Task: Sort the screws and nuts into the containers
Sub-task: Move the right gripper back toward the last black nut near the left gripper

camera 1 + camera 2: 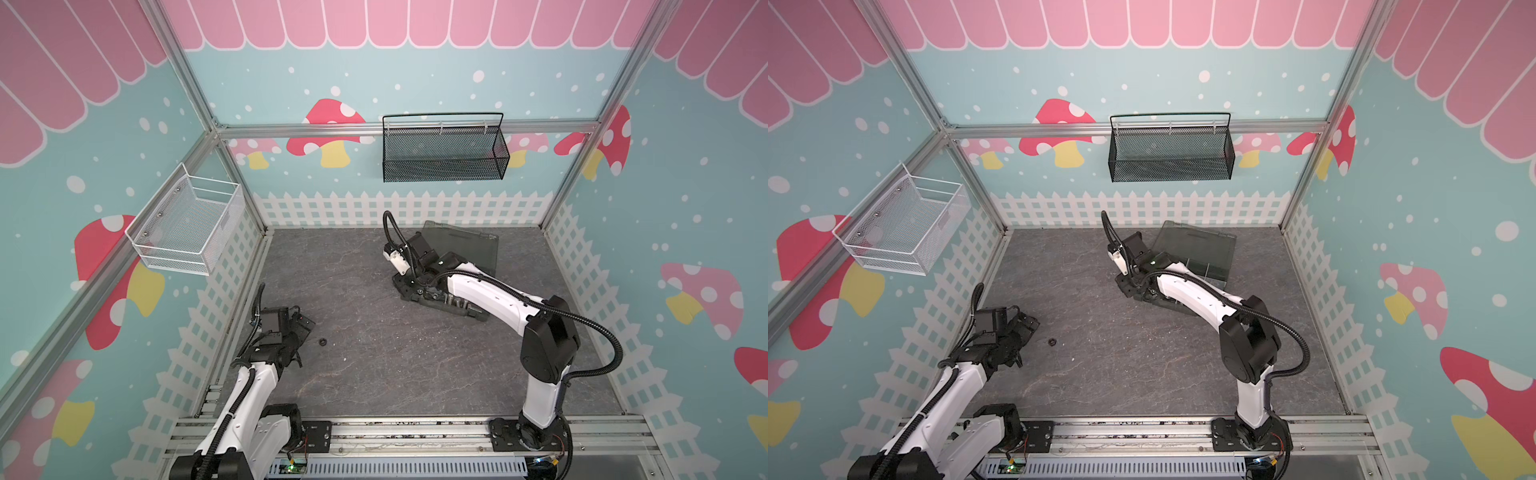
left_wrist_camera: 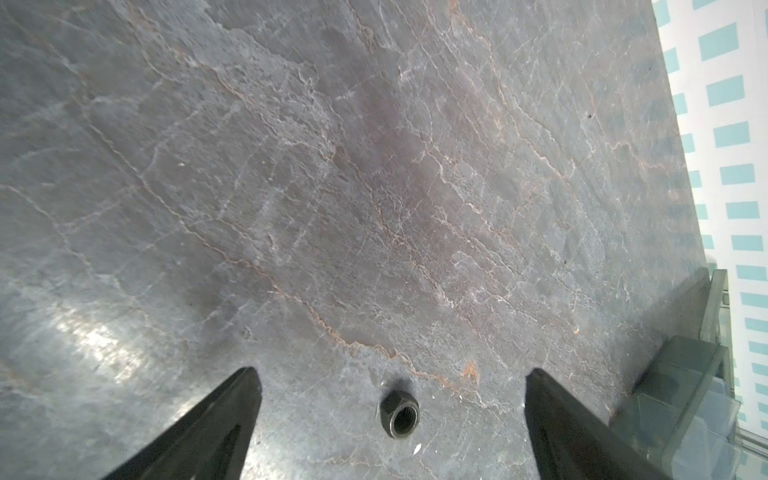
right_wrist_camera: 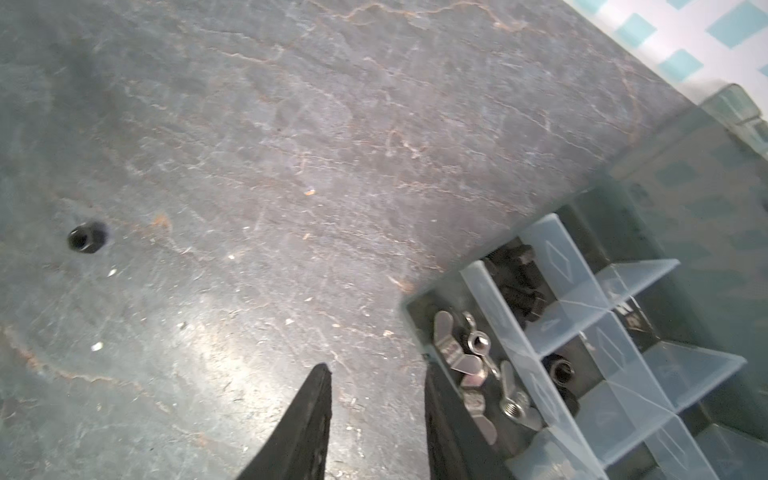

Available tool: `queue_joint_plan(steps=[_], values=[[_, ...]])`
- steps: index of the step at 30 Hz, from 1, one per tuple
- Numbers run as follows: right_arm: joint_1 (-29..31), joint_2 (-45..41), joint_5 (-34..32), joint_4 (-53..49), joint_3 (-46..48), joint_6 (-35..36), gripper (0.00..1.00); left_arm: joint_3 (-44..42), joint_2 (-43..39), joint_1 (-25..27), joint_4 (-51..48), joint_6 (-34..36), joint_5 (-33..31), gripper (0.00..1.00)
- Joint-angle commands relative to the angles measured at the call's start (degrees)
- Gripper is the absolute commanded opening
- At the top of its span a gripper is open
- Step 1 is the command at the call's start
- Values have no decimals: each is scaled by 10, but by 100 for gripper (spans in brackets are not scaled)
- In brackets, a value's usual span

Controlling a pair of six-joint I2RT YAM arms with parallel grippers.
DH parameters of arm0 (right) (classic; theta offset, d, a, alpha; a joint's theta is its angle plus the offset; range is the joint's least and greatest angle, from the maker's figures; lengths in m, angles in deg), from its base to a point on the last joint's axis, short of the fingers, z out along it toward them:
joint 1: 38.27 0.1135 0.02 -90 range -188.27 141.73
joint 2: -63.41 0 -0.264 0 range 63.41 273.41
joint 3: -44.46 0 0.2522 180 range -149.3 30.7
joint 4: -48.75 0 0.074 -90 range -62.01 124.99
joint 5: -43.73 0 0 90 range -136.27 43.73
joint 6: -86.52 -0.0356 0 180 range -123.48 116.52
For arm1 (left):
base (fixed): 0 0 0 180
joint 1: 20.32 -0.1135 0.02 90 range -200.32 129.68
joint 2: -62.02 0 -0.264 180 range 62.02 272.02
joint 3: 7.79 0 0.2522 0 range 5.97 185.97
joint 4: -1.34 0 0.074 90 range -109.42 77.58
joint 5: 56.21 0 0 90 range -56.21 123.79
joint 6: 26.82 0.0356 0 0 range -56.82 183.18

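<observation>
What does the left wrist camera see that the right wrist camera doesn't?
Only the left wrist view: the left tool, wide open, with the black nut lying between its tips. Only the right wrist view: the right tool, open and empty, by the containers holding silver wing nuts and dark pieces. Both: that loose black nut, the grey table, and part of the smoky organizer box.

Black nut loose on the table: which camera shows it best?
Left wrist: the black nut lies close, hex flats and bore clear. Right wrist shows it small and blurred; both top views show a dark speck.
</observation>
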Motion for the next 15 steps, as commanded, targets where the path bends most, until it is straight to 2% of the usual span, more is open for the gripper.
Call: queue_joint_plan(steps=[1,7,15], values=[[23,40,8,-7,-21,4,39,-9,-11,-5,-17,-6,-22,100],[77,89,19,-7,-48,13,40,-16,-23,-5,-23,-18,-37,100],[140,162,25,-5,-96,38,47,-25,-55,-7,-35,-43,-55,100]])
